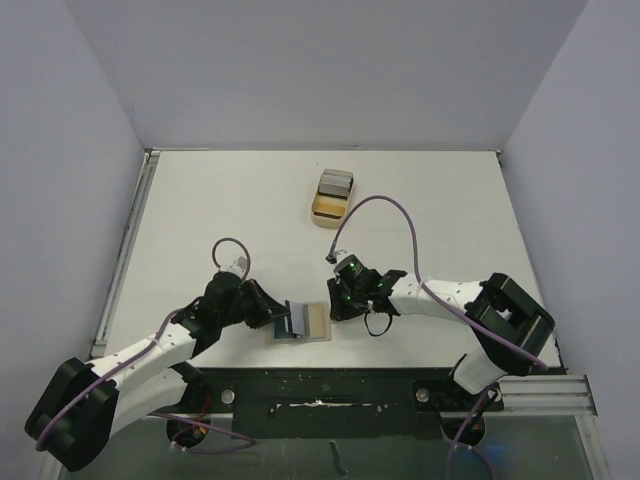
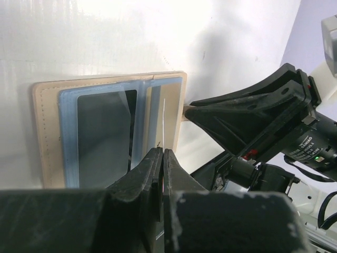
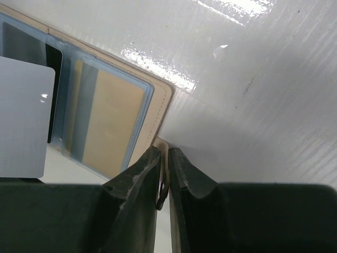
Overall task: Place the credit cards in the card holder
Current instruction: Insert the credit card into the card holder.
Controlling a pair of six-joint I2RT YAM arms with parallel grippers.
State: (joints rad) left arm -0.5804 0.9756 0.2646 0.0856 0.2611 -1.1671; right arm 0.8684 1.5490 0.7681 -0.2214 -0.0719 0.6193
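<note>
The left arm reaches low from the near-left corner across the white bench (image 1: 200,200). Its left claw (image 2: 162,153) is pinched shut on a thin grey-white plastic card (image 3: 21,116) (edge-on in its own wrist view). The card is held over the open tan leather-like card holder (image 1: 314,322), which lies flat with clear blue-tinted sleeves. The right arm bends in from the right, and its right claw (image 3: 164,153) is closed on the holder's strap tab. Farther back, a tan rounded tray (image 1: 325,212) holds stacked grey cards (image 1: 337,182).
</note>
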